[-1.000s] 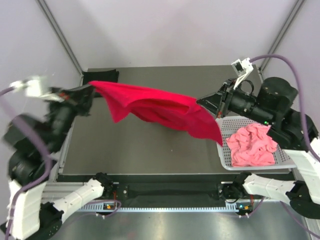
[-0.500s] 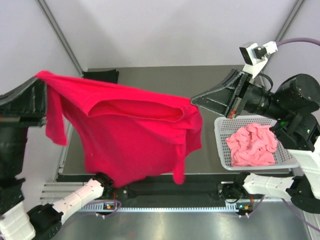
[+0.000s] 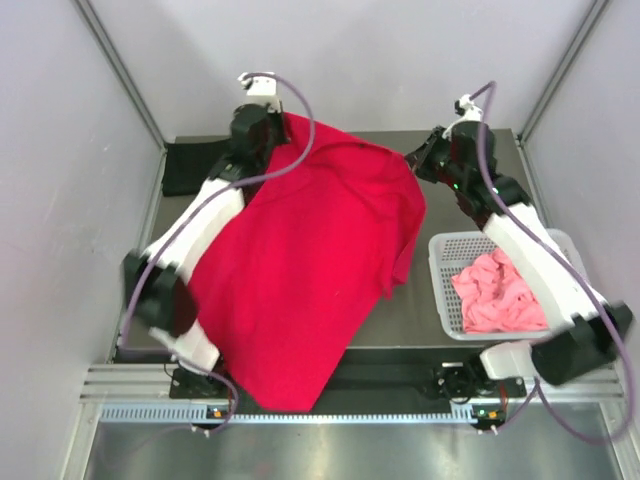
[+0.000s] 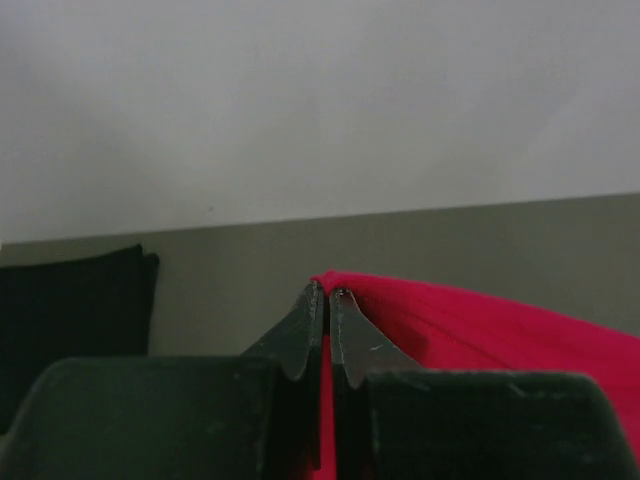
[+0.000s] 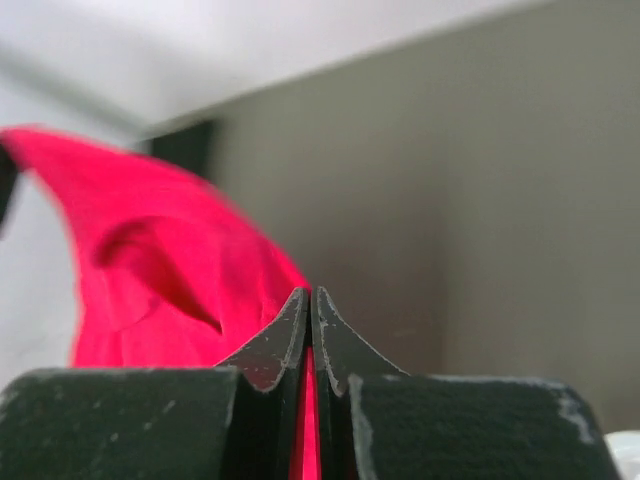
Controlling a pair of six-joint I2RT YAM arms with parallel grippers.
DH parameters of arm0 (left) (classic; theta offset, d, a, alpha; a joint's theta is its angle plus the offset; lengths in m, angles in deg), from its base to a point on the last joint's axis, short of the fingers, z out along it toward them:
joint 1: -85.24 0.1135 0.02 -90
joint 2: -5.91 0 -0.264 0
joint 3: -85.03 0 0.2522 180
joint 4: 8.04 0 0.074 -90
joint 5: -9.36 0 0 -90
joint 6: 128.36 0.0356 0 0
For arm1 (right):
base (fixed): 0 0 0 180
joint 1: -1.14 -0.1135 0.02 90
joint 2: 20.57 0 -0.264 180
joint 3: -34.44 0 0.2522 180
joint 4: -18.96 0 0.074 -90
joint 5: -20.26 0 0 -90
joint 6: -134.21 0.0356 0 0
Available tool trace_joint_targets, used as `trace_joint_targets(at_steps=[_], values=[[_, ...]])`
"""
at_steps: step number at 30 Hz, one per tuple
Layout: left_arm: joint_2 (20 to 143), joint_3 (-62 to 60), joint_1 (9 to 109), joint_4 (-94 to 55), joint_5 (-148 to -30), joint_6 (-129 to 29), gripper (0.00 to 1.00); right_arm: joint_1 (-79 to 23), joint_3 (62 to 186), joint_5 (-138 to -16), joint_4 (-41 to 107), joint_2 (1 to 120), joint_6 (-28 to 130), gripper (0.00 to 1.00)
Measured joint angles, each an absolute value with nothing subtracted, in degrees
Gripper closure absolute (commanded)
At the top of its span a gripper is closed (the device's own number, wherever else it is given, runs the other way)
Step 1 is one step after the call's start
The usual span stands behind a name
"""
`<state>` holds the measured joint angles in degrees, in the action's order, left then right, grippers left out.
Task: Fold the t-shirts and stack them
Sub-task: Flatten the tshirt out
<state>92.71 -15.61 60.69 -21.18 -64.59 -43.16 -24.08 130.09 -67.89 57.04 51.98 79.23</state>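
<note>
Left gripper (image 3: 278, 128) and right gripper (image 3: 415, 163), both at the far side of the table (image 3: 400, 325), each had their fingers pressed together on an edge of the red t-shirt (image 3: 310, 260). This shirt draped from the far side down over the near edge. The black t-shirt (image 3: 195, 165) lay at the far left corner. The salmon pink t-shirt (image 3: 500, 290) sat crumpled in the white basket (image 3: 440, 295) at the near right.

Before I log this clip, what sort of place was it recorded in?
Probably a robot lab work cell, not a home: plain white wall panels on metal struts enclose a grey table, with a left arm and right arm mounted on a rail, a red t-shirt between them.
</note>
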Motion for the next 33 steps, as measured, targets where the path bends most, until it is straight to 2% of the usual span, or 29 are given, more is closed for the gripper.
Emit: trace_joint_targets(at_steps=[4, 6, 7, 9, 10, 11, 12, 13, 15, 17, 25, 28, 33], values=[[116.71, -24.0, 66.39, -17.53, -68.3, -43.6, 1.0, -15.59, 126.14, -66.6, 49.7, 65.34, 76.37, 0.99], [130.37, -34.27, 68.27, -17.03, -70.9, -45.3, 0.96, -12.97, 126.2, -67.17, 44.67, 72.77, 74.47, 0.87], [136.08, -39.1, 68.86, -17.4, -71.19, -46.0, 0.93, -11.92, 127.03, -67.19, 43.82, 76.14, 73.4, 0.85], [145.45, -49.35, 69.76, -19.39, -71.84, -47.23, 0.81, -9.19, 132.08, -67.93, 45.02, 84.13, 71.8, 0.7], [150.02, -54.73, 70.24, -20.28, -72.32, -47.73, 0.68, -7.7, 136.17, -68.22, 45.94, 88.59, 71.13, 0.66], [153.98, -60.11, 70.65, -22.23, -72.52, -47.97, 0.46, -6.5, 140.52, -68.24, 48.08, 92.46, 70.4, 0.63], [155.83, -62.9, 70.94, -23.54, -72.59, -48.1, 0.41, -5.72, 144.43, -68.2, 49.96, 95.43, 69.77, 0.62], [156.49, -63.67, 71.22, -24.79, -72.43, -48.56, 0.39, -5.06, 148.3, -68.13, 51.99, 97.9, 68.98, 0.62], [155.03, -62.16, 71.64, -25.64, -72.04, -49.08, 0.36, -3.9, 155.47, -67.85, 56.71, 101.55, 67.02, 0.59], [149.65, -54.9, 71.77, -25.44, -72.06, -49.26, 0.36, -3.6, 157.81, -67.74, 60.03, 101.36, 65.49, 0.55], [119.09, -26.1, 68.86, -27.26, -74.55, -50.24, 0.44, -4.01, 154.88, -69.27, 68.19, 94.74, 62.56, 0.53], [109.13, -18.71, 63.55, -27.71, -75.25, -50.37, 0.48, -3.99, 153.39, -69.44, 70.46, 92.81, 62.34, 0.53], [97.59, -5.31, 48.34, -29.18, -75.82, -52.47, 0.49, -3.79, 151.75, -69.73, 72.45, 90.84, 62.36, 0.52]])
